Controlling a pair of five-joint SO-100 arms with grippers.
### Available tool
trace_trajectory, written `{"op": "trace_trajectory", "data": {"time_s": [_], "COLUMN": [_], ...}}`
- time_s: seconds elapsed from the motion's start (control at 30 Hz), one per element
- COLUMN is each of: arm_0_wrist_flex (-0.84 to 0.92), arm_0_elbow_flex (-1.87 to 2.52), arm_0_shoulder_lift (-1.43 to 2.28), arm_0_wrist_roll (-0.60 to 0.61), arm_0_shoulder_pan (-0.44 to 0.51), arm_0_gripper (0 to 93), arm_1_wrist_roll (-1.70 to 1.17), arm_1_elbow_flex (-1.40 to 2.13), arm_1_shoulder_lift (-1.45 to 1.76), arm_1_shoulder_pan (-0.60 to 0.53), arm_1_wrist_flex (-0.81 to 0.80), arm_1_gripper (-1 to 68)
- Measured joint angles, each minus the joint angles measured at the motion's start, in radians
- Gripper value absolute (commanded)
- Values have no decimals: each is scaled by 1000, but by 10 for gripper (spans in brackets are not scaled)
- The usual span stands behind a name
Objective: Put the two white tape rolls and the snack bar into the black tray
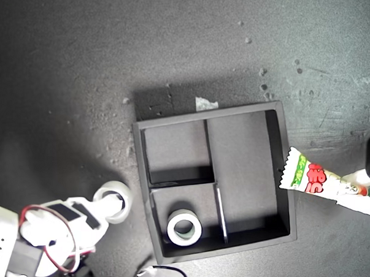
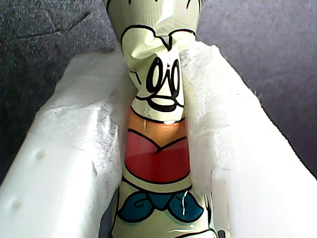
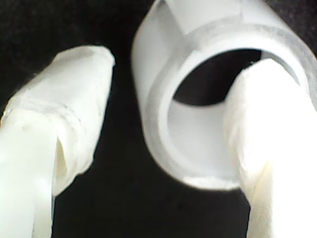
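Going from the exterior view's left to its right: my second gripper [image 1: 117,203] is at the lower left of that view, just outside the black tray [image 1: 284,171]; 1 white tape roll [image 1: 114,202] is at its tip, on the table near the tray's outer wall. In the second wrist view 1 padded finger [image 3: 257,134] passes through the hole of this roll [image 3: 198,99] and the other finger [image 3: 64,114] stands apart from the rim with a dark gap between; so the jaws are spread around 1 side of the ring and do not yet clamp it.

Next, the second tape roll [image 1: 184,229] lies flat inside the tray, in the small compartment nearer the bottom of the exterior view; I judge this part as done. The other small compartment and the long one hold nothing.

At the exterior view's right, the snack bar [image 1: 306,175] is outside the tray, its crimped end touching or just over the tray's outer wall; I cannot tell which. My first gripper [image 2: 158,148] is closed on the bar [image 2: 156,124], the wrapper pinched between both white pads.

So I judge 1 of 3 things is placed; 2 remain, both already at a gripper.
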Motion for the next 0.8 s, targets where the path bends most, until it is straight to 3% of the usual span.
{"op": "trace_trajectory", "data": {"time_s": [0.1,0.23,0.4,0.63,0.8], "arm_0_wrist_flex": [18,115,221,462,652], "arm_0_elbow_flex": [-29,-126,-273,-423,-557], "arm_0_shoulder_lift": [-74,-221,-348,-368,-259], "arm_0_wrist_roll": [-17,-74,-92,18,150], "arm_0_shoulder_pan": [9,8,-26,-49,-133], "arm_0_gripper": [146,37,2,2,1], "arm_1_wrist_roll": [0,2,5,17,78], "arm_1_elbow_flex": [3,80,236,233,189], "arm_1_shoulder_lift": [0,64,92,92,101], "arm_1_shoulder_pan": [-11,32,48,74,107], "arm_1_wrist_flex": [21,87,-141,-32,132], "arm_1_gripper": [-5,-6,-4,-6,-7]}}
